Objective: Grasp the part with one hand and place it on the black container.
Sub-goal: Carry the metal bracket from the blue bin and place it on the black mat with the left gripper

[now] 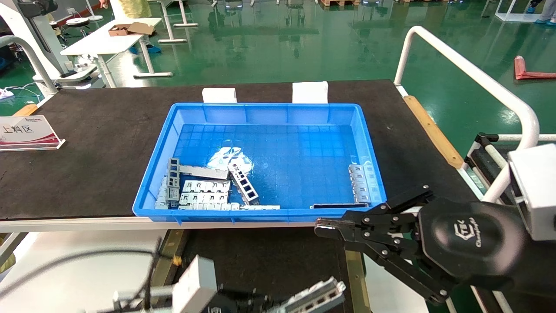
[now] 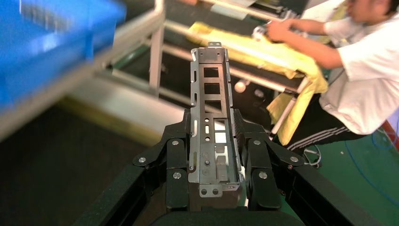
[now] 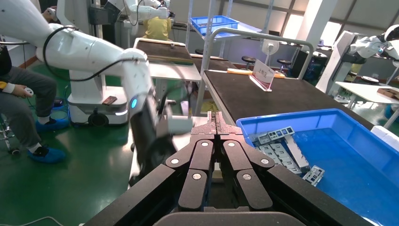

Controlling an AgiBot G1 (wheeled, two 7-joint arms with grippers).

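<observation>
My left gripper (image 1: 278, 304) is at the bottom edge of the head view, shut on the part (image 1: 315, 297), a slim silver-grey channel rail with rectangular cutouts. It holds the part above the black container (image 1: 269, 256), a matte black tray with brass-coloured edge strips below the table's front edge. In the left wrist view the part (image 2: 211, 108) sticks out lengthwise between the jaws of the left gripper (image 2: 211, 129). My right gripper (image 1: 323, 228) is shut and empty, just in front of the blue bin's near right corner; it also shows in the right wrist view (image 3: 216, 123).
A blue gridded bin (image 1: 182, 113) on the black-topped table holds more rails (image 1: 243, 182) and flat slotted plates (image 1: 204, 191). A sign (image 1: 26, 132) stands at the table's left. A white tube railing (image 1: 469, 69) runs along the right. A seated person (image 2: 362, 66) is nearby.
</observation>
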